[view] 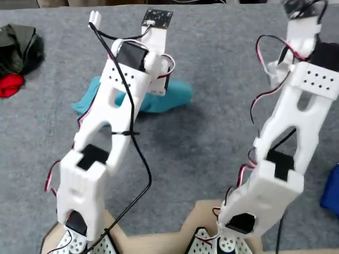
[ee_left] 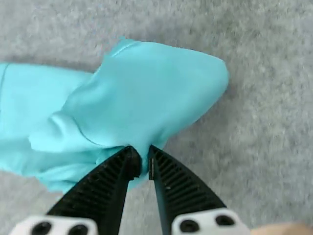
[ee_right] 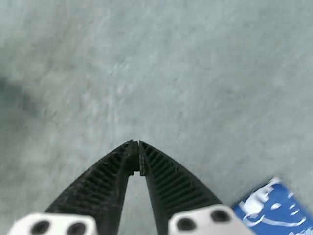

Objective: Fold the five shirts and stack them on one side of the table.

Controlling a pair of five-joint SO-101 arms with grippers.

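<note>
Early stage: left gripper (ee_left: 144, 159) pinches the crumpled teal shirt (ee_left: 146, 93); right gripper (ee_right: 136, 147) pressed together, empty. Bunched shirts (view: 20, 45) at ten o'clock are unfolded.

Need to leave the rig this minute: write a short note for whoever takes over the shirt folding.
Left gripper: shut on an edge of the turquoise shirt, which hangs crumpled from the gripper.
Right gripper: shut, empty, over bare table.
Dark green garment and red garment: bunched at the table's far left corner. Blue thing at the right edge.
Done: no folded stack in sight.
Left: fold everything, stack on one side.
</note>
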